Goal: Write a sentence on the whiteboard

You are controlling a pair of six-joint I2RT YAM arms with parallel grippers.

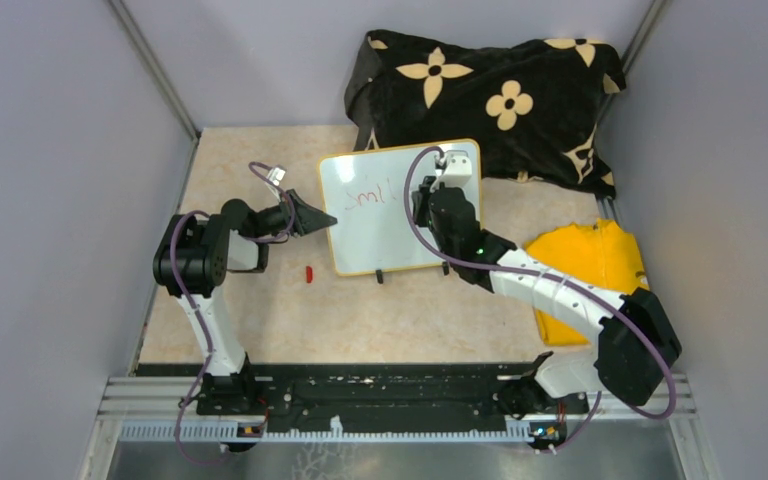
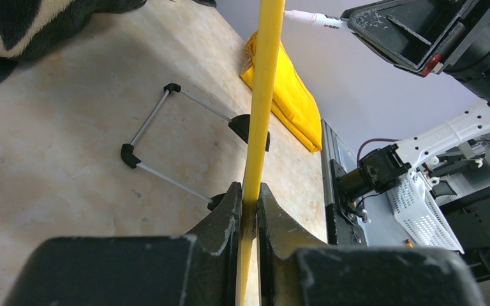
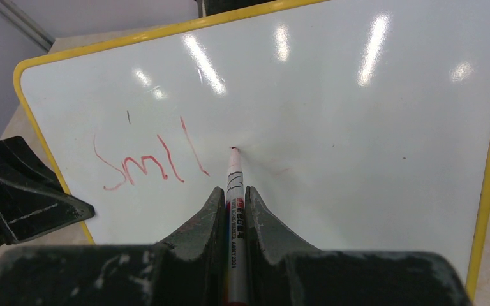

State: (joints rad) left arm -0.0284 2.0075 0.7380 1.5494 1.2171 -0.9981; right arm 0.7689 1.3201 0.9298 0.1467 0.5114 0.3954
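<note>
The whiteboard, glossy white with a yellow frame, stands tilted on the table; it fills the right wrist view. Red lettering "Smil" is on its left part, also faint in the top view. My left gripper is shut on the board's left yellow edge. My right gripper is shut on a white marker; its red tip touches the board just right of the last letter. In the top view the right gripper is over the board's right half.
A black flower-patterned cloth lies behind the board. A yellow cloth lies at the right. A small red cap lies left of the board's front. The board's wire stand shows behind it.
</note>
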